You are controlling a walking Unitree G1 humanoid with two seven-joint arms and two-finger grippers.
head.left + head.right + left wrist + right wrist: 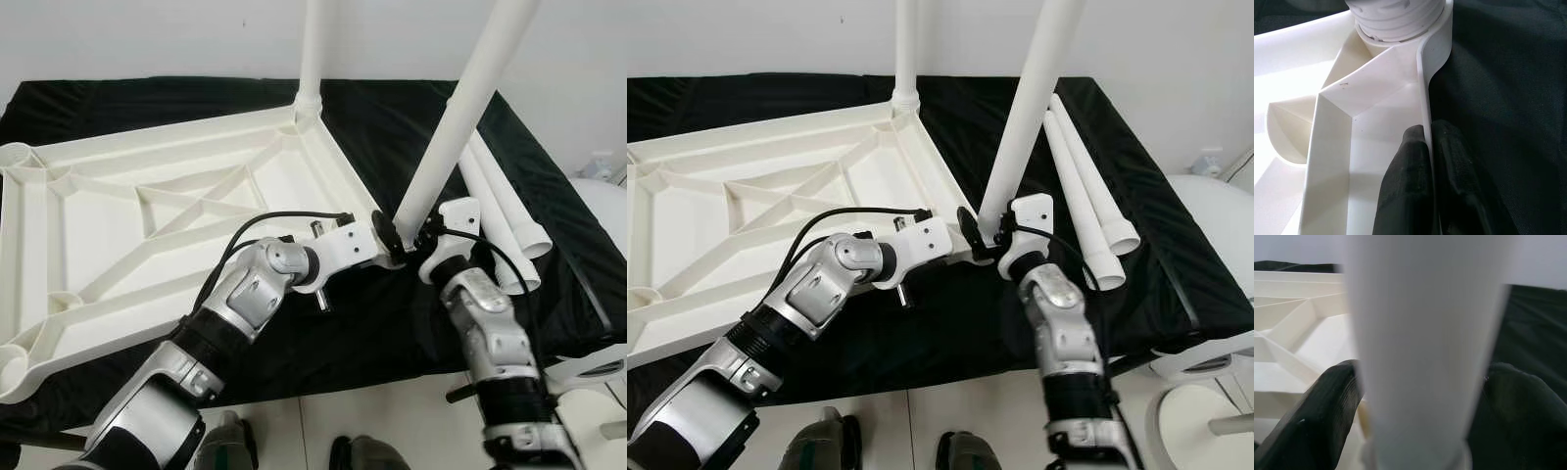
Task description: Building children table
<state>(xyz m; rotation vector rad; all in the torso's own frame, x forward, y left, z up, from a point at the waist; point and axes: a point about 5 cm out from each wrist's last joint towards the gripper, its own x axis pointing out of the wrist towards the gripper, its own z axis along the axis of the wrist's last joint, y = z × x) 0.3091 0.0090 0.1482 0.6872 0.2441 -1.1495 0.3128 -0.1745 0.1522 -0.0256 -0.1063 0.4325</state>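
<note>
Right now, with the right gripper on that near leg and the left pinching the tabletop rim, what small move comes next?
Probably turn the leg to screw it into its corner socket. It stands straight, like the far leg. The right gripper clasps its base and the left gripper steadies the tabletop rim.

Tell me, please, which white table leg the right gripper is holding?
The leg at the tabletop's near corner, clamped by the right gripper; another also stands upright, two lie flat.

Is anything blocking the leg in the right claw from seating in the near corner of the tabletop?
Nothing visible. The right claw holds the leg, whose foot already sits at the tabletop corner; the left claw only pinches the rim beside it.
</note>
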